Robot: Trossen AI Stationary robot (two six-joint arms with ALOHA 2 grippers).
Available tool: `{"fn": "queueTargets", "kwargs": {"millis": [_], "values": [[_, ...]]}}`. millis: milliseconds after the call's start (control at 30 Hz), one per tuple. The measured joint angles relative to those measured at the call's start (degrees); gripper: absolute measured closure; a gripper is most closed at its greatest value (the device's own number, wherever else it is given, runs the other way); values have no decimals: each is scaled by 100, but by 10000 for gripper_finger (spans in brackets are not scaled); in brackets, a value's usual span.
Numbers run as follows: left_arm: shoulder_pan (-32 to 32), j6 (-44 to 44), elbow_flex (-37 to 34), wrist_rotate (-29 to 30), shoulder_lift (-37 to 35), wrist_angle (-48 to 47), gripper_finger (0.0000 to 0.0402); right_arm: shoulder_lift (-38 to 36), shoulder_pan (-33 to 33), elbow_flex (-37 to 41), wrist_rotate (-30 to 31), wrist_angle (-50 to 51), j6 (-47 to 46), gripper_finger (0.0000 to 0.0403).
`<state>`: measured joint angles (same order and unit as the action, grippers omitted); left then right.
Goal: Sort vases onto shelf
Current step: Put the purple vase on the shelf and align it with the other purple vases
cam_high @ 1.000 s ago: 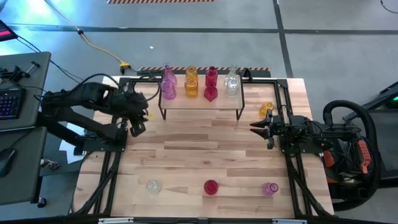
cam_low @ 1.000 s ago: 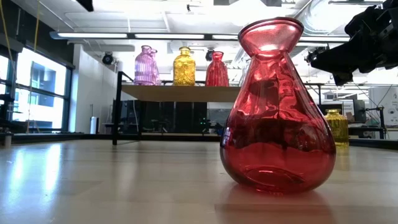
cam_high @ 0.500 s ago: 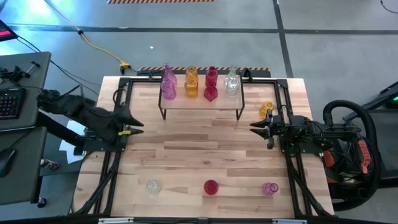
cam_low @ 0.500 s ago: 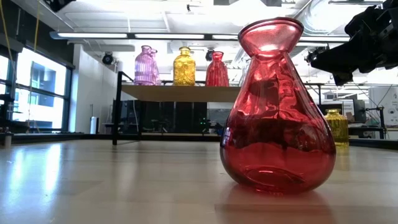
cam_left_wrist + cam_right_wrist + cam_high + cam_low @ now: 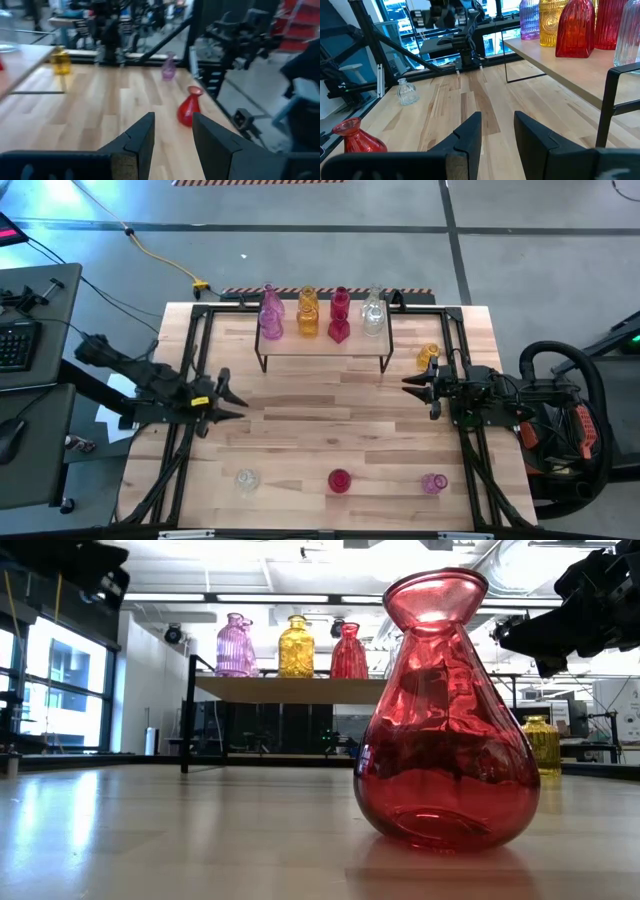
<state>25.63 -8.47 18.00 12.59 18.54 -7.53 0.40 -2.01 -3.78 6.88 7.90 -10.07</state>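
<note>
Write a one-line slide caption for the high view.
Both open grippers, left and right, empty over the table; vases crowd the shelf, four more wait on the tabletop.

Glossy glass vases (image 5: 447,720); matt wooden shelf (image 5: 322,342) top.

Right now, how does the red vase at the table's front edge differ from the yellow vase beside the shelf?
The red vase stands at the front edge, far from the shelf; the yellow vase sits just off its right end. The red one is plain with a flared mouth, the yellow one textured. Both stand upright on the tabletop, ungripped.
</note>
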Motion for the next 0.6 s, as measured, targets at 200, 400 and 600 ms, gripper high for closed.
{"fn": "queueTargets", "kwargs": {"millis": [200, 400, 600], "values": [[-2, -110, -606, -193, -290, 395, 280, 0, 0, 0, 0, 0, 0, 304], [-2, 260, -867, -198, -441, 439, 280, 0, 1, 1, 0, 0, 2, 304], [-2, 275, -886, -197, -415, 384, 280, 0, -1, 1, 0, 0, 0, 304]]}}
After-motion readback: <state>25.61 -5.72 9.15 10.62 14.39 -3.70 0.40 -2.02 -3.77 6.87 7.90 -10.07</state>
